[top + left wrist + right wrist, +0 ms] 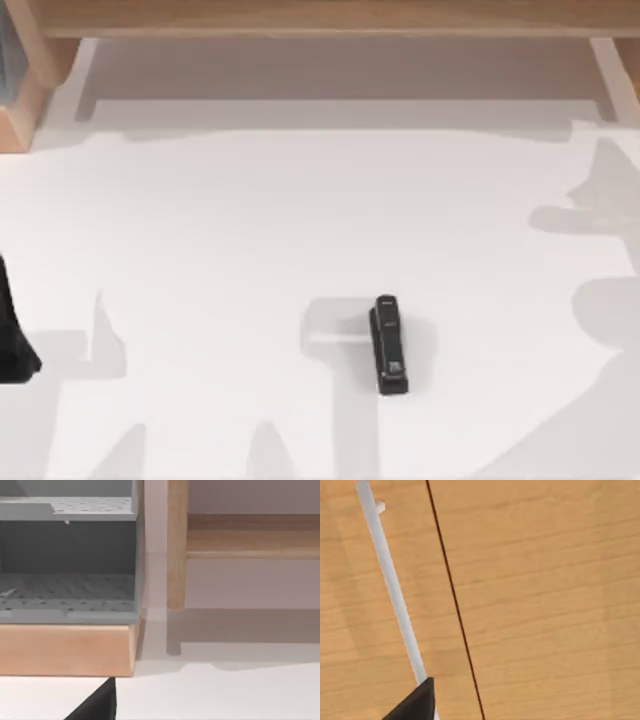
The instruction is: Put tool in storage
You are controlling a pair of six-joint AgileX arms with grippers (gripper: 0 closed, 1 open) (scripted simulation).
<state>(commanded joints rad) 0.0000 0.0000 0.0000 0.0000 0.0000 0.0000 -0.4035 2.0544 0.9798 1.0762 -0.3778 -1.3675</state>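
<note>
The stapler [389,343] lies flat on the white table [250,250], right of centre and toward the near edge in the top view. Its long axis runs roughly front to back, and the greyish patch sits at the near end. Nothing touches it.

The left arm [14,330] shows as a dark shape at the table's left edge, well apart from the stapler. Its wrist view takes in a grey perforated shelf unit [70,587] on a wooden base [65,650], with a wooden post [176,545] beside it. A black finger tip [97,705] pokes into that view — whether this claw is spread or pressed together I cannot tell.

The right wrist view faces a wooden panel [545,605] crossed by a pale bar [390,585] and a thin dark line [452,595]. Again a single black tip [417,702] shows — that claw's state cannot be told either.
</note>
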